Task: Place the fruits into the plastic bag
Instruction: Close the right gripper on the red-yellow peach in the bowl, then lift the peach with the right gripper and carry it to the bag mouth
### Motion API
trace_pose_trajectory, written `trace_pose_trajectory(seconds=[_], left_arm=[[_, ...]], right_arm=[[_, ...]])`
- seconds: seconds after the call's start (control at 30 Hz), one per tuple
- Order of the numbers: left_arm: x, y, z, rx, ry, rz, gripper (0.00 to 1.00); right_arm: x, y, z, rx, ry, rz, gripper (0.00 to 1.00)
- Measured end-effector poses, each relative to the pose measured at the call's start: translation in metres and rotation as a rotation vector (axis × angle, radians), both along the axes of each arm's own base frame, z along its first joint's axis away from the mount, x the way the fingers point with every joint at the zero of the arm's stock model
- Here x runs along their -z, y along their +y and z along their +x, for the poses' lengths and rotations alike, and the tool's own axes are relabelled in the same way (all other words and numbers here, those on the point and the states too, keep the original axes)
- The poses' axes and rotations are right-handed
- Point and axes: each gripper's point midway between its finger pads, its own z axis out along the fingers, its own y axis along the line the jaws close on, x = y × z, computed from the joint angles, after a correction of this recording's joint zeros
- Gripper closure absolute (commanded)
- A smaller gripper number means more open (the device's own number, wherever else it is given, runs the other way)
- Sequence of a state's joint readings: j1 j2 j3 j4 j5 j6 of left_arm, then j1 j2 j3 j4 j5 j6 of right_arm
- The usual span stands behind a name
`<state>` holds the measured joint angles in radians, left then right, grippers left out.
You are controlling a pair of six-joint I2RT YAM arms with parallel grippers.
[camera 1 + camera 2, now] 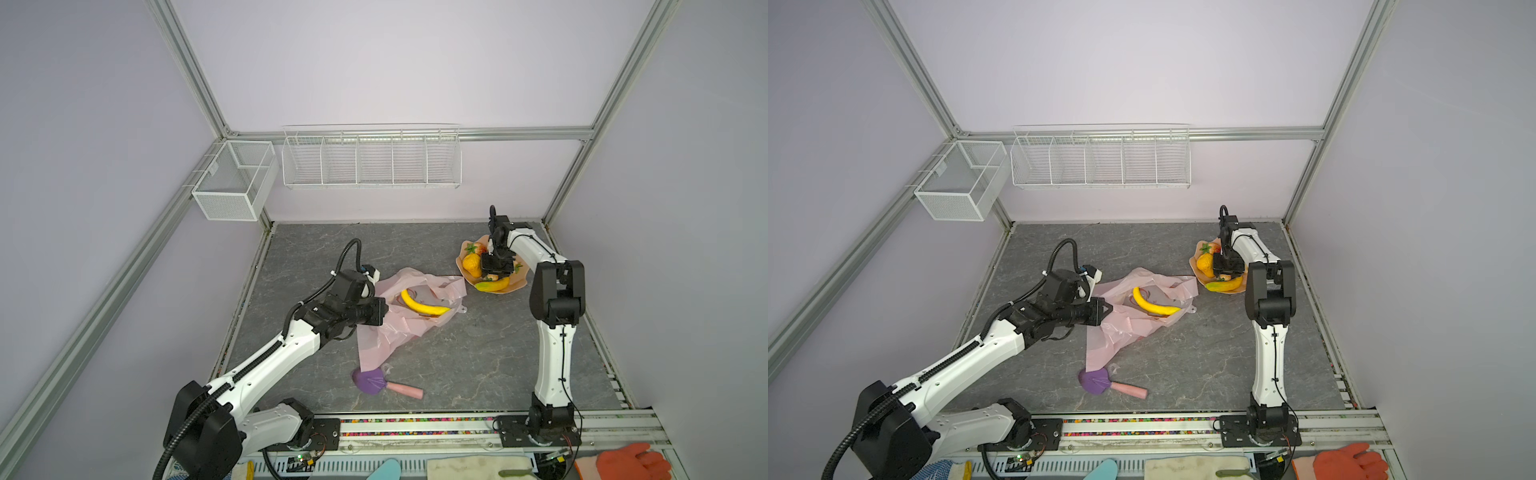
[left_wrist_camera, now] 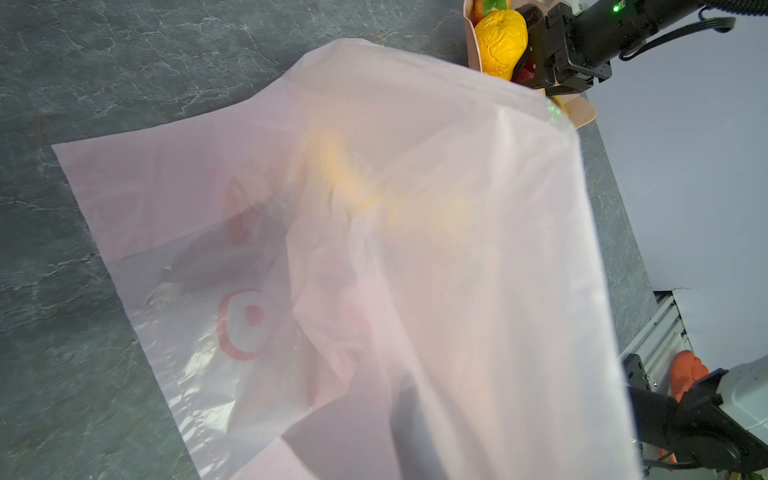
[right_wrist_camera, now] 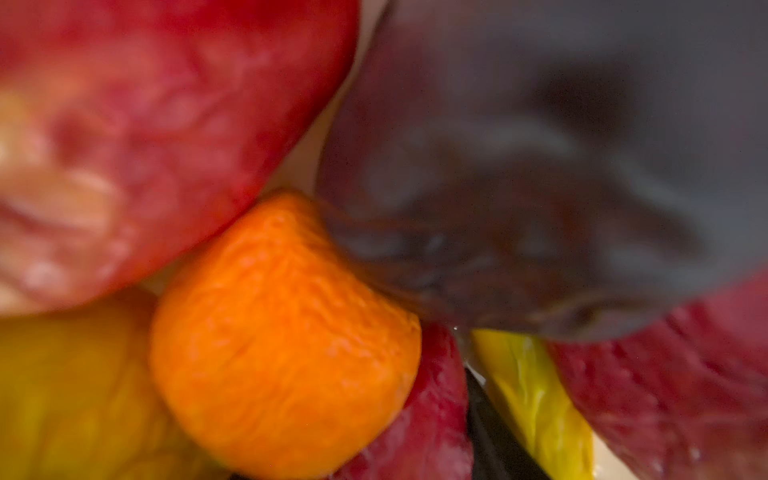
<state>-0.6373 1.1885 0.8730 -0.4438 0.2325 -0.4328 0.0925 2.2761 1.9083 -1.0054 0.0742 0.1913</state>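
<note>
In both top views the plastic bag (image 1: pixel 386 336) lies crumpled mid-table with one banana (image 1: pixel 422 306) in its opened mouth. The left wrist view shows mostly pink film across the lens, the banana a yellow smear behind it. The left gripper (image 1: pixel 385 309), pressed together on the bag's rim, is a mere shadow there. The right gripper (image 1: pixel 493 272) is sunk among the fruits in the bowl (image 1: pixel 521 286) beside a second banana (image 1: pixel 493 285); its wrist view blurs a red fruit (image 3: pixel 145 124), an orange piece (image 3: pixel 282 336) and a dark ball (image 3: pixel 540 166), and whether its jaws are spread or pinching cannot be told.
</note>
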Motion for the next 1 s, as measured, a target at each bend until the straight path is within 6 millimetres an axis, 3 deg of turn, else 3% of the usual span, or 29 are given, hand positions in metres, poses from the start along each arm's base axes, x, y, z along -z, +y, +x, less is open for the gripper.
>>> trace_pose_trajectory(seconds=[0.27,0.67,0.83,0.93,1.0], left_arm=[[-0.004,0.001,-0.001,0.000,-0.008,-0.006,1.00],[-0.006,-0.002,-0.004,0.018,-0.003,-0.023,1.00],[-0.007,-0.004,-0.006,0.031,-0.003,-0.029,1.00],[-0.007,-0.005,-0.006,0.036,-0.005,-0.030,1.00],[-0.008,-0.005,-0.006,0.037,-0.006,-0.030,1.00]], right_arm=[[-0.022,-0.002,0.010,0.004,-0.055,-0.010,0.65],[-0.116,-0.005,0.007,0.047,-0.251,0.021,0.66],[-0.146,0.023,-0.017,0.079,-0.307,0.192,0.66],[-0.150,0.060,-0.039,0.093,-0.309,0.348,0.67],[-0.142,0.096,-0.061,0.095,-0.271,0.457,0.68]])
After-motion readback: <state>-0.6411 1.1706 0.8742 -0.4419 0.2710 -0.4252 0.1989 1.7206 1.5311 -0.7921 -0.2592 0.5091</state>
